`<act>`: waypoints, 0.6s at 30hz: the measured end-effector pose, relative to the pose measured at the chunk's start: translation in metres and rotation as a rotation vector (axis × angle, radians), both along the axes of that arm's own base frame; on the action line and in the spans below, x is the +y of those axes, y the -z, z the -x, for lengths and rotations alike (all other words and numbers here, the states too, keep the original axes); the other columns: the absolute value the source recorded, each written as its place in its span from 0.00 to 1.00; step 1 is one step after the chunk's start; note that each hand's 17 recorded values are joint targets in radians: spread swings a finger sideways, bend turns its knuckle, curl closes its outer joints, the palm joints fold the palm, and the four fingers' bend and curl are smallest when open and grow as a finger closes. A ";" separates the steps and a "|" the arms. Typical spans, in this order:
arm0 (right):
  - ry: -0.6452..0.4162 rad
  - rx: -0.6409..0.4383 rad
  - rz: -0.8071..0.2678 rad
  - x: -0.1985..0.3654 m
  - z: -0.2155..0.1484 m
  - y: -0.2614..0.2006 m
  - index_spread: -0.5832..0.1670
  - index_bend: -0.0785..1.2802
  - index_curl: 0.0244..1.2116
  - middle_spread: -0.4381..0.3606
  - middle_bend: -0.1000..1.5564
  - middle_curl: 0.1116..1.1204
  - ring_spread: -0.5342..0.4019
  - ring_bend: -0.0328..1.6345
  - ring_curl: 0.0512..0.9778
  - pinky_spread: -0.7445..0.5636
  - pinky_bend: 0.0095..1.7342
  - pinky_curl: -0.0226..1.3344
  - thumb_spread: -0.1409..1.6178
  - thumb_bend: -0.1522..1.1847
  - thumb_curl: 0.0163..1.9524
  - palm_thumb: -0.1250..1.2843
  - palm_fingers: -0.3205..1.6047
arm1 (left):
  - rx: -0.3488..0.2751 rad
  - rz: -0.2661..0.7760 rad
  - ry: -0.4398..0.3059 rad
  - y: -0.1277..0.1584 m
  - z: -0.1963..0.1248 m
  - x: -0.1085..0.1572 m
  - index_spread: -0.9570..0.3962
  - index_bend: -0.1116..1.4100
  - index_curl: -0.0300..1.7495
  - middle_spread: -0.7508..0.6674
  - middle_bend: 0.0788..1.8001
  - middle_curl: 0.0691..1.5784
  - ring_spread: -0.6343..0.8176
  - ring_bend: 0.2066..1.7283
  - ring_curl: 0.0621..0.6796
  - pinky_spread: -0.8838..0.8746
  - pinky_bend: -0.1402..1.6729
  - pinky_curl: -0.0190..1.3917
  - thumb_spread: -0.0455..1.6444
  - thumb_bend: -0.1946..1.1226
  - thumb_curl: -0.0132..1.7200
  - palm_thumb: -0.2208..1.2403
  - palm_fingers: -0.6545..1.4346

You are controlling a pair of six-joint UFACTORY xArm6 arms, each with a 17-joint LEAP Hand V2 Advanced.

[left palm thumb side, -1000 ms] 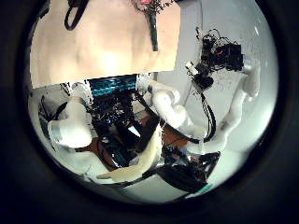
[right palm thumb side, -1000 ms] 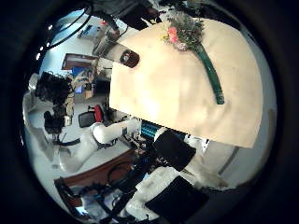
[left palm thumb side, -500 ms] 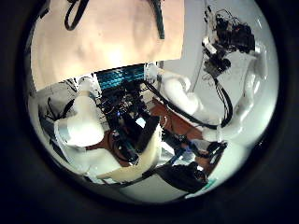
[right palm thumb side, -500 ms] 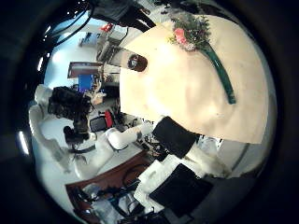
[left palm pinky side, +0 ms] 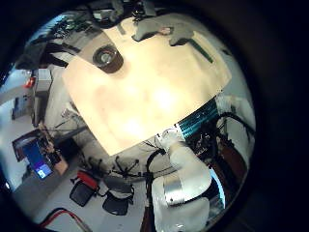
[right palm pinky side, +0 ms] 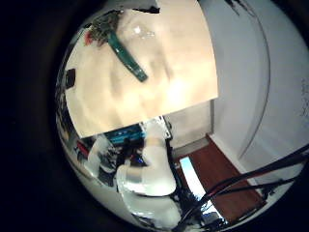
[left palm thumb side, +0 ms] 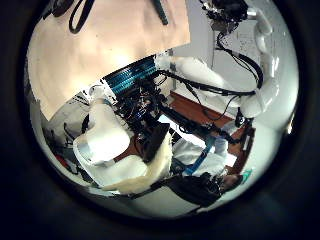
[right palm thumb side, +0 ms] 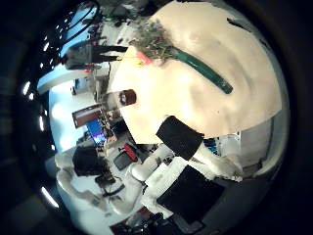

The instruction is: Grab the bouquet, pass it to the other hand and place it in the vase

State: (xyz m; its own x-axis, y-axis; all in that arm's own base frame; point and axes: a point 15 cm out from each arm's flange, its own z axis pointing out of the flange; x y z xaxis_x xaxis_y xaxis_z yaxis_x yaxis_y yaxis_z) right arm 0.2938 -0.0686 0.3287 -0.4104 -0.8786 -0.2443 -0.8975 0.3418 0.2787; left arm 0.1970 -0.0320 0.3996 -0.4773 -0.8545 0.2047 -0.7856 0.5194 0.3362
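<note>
- The right hand [right palm thumb side: 186, 142] shows as white fingers with black pads in the lower half of its thumb-side view. I cannot tell from that whether its fingers are spread or curled. It holds nothing that can be seen.
- The left hand's own fingers can be made out in both of its views, but its state cannot be told either. It looks to be far from the bench [left palm pinky side: 145, 97], which appears almost whole below it.
- The bouquet [right palm thumb side: 181, 61] lies flat on the bench. Its stem [right palm pinky side: 127, 55] stretches across the bare top and its flowers [right palm thumb side: 149, 44] are close to one edge. Nothing grips it, so the pick-up is probably not yet begun.
- It lies within both of the right palm's views, which suggests this hand is placed to reach down for the stem first.
- The vase [left palm pinky side: 106, 60] stands upright near another edge of the bench, well apart from the bouquet, with its mouth open to receive the stem.
- In the left little-finger view, pale parts beside the flowers are the left hand's own fingers.
- No brand, label or writing can be read on the vase or the bouquet.
</note>
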 end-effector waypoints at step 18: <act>0.019 0.066 0.065 -0.014 -0.028 0.144 0.56 0.18 0.24 0.58 0.33 0.31 0.50 0.54 0.27 0.73 0.35 0.18 0.70 0.10 0.19 0.44 0.39 | 0.039 -0.002 0.013 0.008 -0.015 -0.002 0.68 0.19 0.23 0.77 0.06 0.15 0.82 0.17 0.23 0.86 0.28 0.12 0.71 0.13 0.17 0.29 0.37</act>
